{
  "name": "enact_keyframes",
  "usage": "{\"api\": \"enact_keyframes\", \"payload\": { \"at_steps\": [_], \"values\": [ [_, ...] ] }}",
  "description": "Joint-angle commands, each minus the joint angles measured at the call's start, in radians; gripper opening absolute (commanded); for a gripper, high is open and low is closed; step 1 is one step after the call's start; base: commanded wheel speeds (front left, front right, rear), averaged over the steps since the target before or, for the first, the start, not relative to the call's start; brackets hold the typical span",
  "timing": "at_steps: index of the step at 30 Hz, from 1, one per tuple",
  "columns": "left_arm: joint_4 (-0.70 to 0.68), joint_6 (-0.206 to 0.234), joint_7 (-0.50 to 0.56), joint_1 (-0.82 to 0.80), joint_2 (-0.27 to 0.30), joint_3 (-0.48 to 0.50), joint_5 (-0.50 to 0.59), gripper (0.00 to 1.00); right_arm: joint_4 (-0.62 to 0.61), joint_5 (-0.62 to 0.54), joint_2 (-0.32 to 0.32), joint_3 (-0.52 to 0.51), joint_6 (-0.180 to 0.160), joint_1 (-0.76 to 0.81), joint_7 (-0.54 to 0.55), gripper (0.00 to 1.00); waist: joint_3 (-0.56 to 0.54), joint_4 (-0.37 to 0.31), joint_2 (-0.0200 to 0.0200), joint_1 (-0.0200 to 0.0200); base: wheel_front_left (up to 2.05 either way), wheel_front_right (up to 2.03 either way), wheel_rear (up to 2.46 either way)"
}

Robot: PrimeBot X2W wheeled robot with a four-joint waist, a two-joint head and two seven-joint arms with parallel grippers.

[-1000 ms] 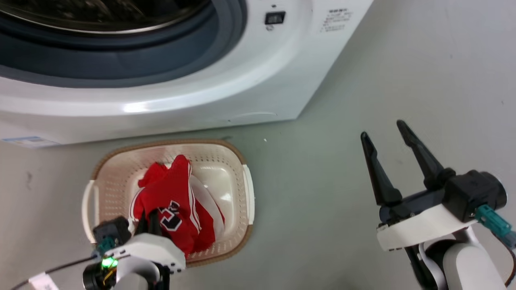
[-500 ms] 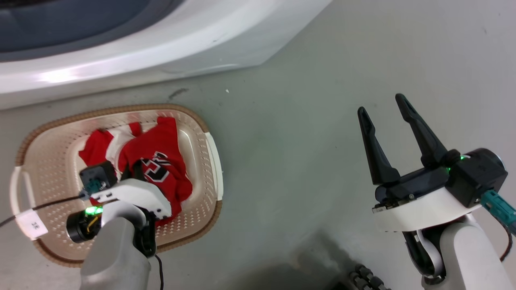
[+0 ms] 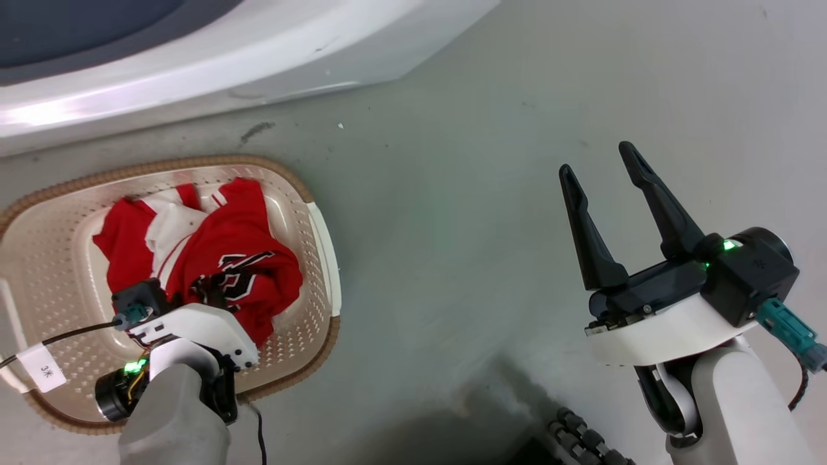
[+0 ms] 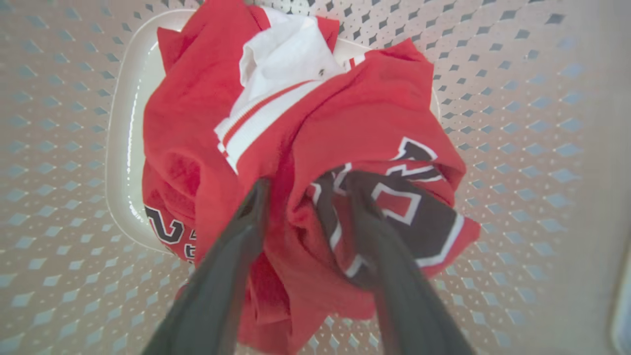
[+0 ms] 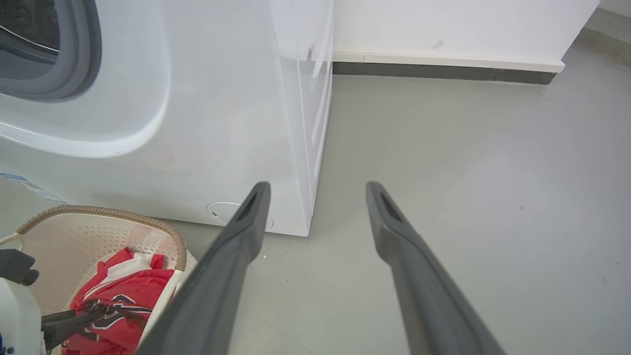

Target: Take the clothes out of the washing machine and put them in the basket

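Floor (image 3: 452, 194): grey, basket (image 3: 52, 258) right beside the washing machine (image 3: 258, 51)
Clothes (image 4: 345, 113): red pile already down in basket
Left gripper (image 4: 306, 181): fingers apart, fabric loose between them
Right gripper (image 3: 597, 161): fingers apart, empty
Remaining: can't tell if more's inside the machine

Likely a bare laundry corner. Large white front-loading washing machine (image 5: 222, 123) on smooth grey floor (image 5: 468, 172), plain white wall (image 5: 443, 24) behind.

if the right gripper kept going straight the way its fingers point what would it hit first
Probably the washing machine: in the right wrist view, the right gripper frames its lower front corner between open fingers. Depth is unclear, so it might instead pass just beside the corner and meet the floor.
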Motion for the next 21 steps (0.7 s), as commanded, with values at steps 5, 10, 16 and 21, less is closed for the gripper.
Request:
{"api": "enact_keyframes", "payload": {
  "at_steps": [5,10,16,21],
  "values": [
    [-0.018,-0.027,-0.002,0.021,-0.023,0.010,0.002,1.00,0.023,-0.011,-0.007,0.001,-0.001,-0.003,-0.004,1.00,-0.119,0.045,-0.0001,-0.0001,0.00,0.00,0.00],
    [-0.065,-0.050,-0.002,0.086,-0.042,0.028,0.008,1.00,0.044,-0.024,-0.010,-0.002,-0.001,0.033,0.010,1.00,-0.258,0.084,-0.0001,-0.0001,0.00,0.00,0.00],
    [-0.163,-0.073,-0.002,0.171,-0.069,0.033,0.029,1.00,0.047,-0.044,-0.007,-0.026,-0.001,0.085,0.047,1.00,-0.391,0.133,-0.0001,-0.0001,0.00,0.00,0.00],
    [-0.294,-0.084,-0.002,0.245,-0.077,0.027,0.061,1.00,0.038,-0.069,-0.001,-0.061,-0.001,0.131,0.071,1.00,-0.481,0.174,-0.0001,-0.0001,0.00,0.00,0.00]
  ]
}}
